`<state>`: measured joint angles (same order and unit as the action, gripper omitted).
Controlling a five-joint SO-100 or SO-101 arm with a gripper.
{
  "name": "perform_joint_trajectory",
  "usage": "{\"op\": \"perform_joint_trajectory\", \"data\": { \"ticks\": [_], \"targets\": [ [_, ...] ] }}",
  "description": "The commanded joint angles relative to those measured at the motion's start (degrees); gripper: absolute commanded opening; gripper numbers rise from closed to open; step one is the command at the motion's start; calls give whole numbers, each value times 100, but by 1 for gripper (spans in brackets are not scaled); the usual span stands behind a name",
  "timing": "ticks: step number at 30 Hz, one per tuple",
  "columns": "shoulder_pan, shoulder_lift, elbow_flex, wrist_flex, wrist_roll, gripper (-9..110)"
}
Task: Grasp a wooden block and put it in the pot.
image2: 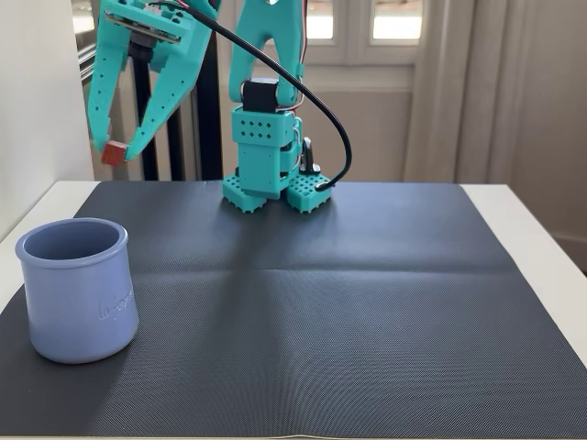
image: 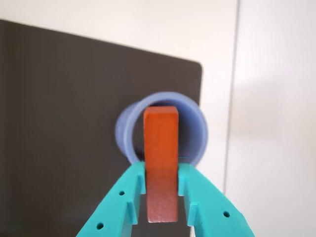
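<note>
My teal gripper (image: 161, 170) is shut on the dark red wooden block (image: 161, 148), which stands between the jaws and sticks out past the fingertips. In the wrist view the periwinkle-blue pot (image: 197, 126) lies beyond the block, its open mouth facing the camera. In the fixed view the gripper (image2: 116, 151) hangs high at the upper left with the block (image2: 113, 153) at its tips. It is well above and behind the pot (image2: 78, 293), which stands upright and looks empty on the mat's front left corner.
A dark ribbed mat (image2: 321, 302) covers most of the white table (image2: 527, 229). The arm's teal base (image2: 271, 174) stands at the mat's far edge. A white wall runs along the left; a window and radiator are behind.
</note>
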<state>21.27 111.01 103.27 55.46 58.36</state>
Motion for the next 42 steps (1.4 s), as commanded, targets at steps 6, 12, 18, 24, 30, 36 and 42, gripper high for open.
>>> {"op": "perform_joint_trajectory", "data": {
  "ticks": [6,12,18,24,30,36,42],
  "targets": [
    [272,167,-158,-62,-53,0],
    [272,158,193,-510,-53,0],
    [272,158,492,-870,-53,0],
    [272,-246,457,-879,-53,0],
    [325,-519,431,-1081,-53,0],
    [387,-545,422,-1081,-44,0],
    [422,-545,422,-1081,-44,3]
  ]
}}
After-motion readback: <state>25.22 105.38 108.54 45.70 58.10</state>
